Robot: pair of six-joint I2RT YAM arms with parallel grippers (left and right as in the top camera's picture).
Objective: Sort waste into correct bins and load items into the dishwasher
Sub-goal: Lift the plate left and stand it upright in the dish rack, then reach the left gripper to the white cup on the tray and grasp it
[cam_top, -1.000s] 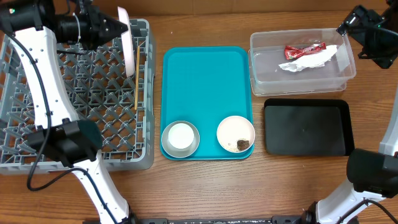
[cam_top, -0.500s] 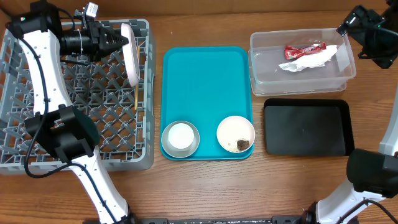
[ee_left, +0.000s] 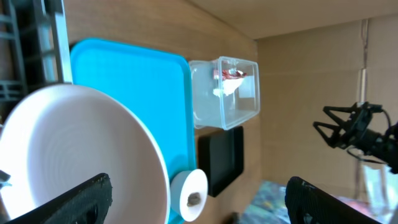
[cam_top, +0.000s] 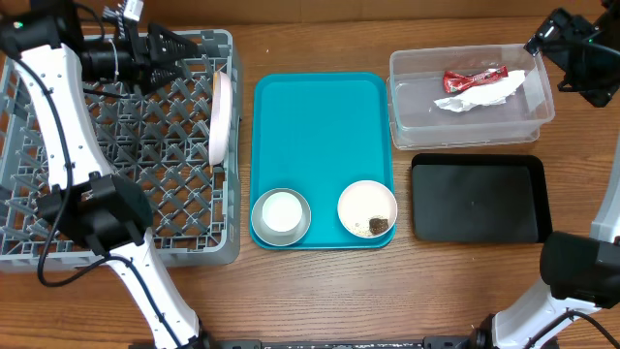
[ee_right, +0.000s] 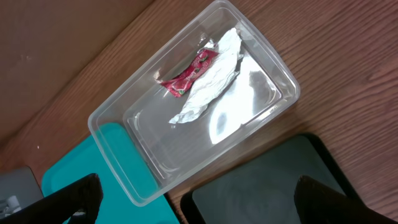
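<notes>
Left claw (cam_top: 186,48) spread wide, clear of the standing plate (cam_top: 221,116); right claw (ee_right: 198,186) spread, empty.

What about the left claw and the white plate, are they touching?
Apart. Overhead view shows rack lattice between the left claw and the plate.

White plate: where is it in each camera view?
Overhead: white plate on edge in the dish rack, at the wall beside the teal tray.
Left wrist: white plate fills the lower left.
Right wrist: not in it.
Shared landmark: teal tray, in all three.
</notes>
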